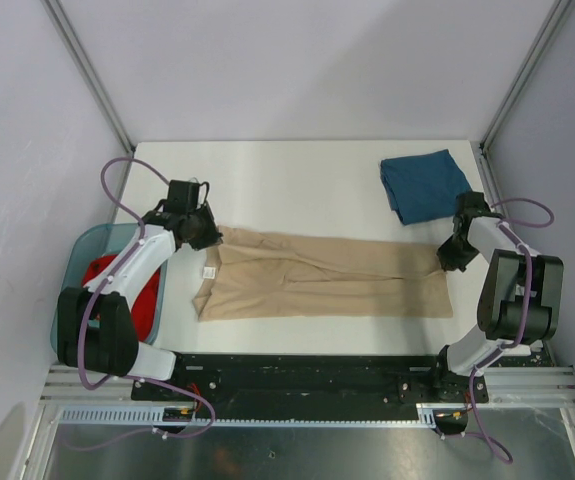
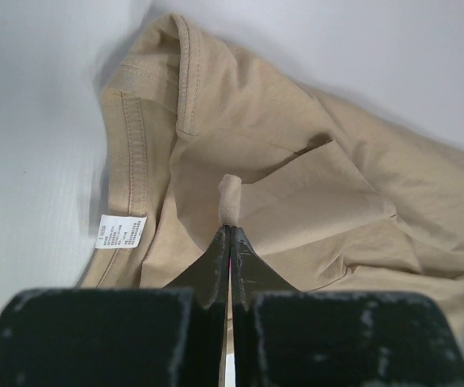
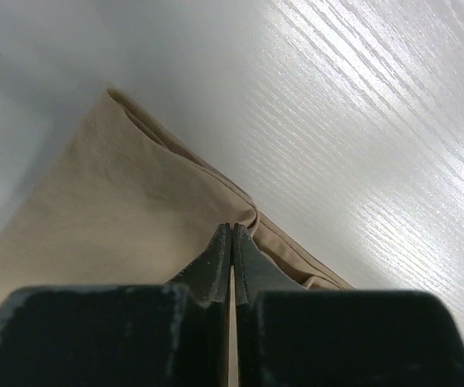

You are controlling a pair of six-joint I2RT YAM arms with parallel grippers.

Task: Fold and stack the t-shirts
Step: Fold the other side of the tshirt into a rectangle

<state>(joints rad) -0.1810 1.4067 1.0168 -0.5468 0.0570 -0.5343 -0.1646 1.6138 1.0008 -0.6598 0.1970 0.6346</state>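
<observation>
1. On our left claw the two fingers are pressed together, and a small nub of beige cloth stands up between their tips, so it is pinching the tan t-shirt.
2. Just left of that pinch the wrist view shows the stitched collar band, with the white neck label lying flat against the cloth below it.
3. On our right claw the fingers also meet, and they clamp a folded edge of the tan t-shirt right at their tips. Bare white table lies past that edge.
4. From above, we see the left claw at the collar end and the right claw at the opposite end. The tan t-shirt is drawn out into a long flat band between them, across the near half of the table.
5. The neck label sits just below the left claw, near the shirt's left edge.
6. The teal t-shirt lies folded at the far right of the table, beyond the right claw and apart from the tan one.
7. The red t-shirt is bunched in a pale blue bin off the table's left edge, partly hidden behind our left arm.
</observation>
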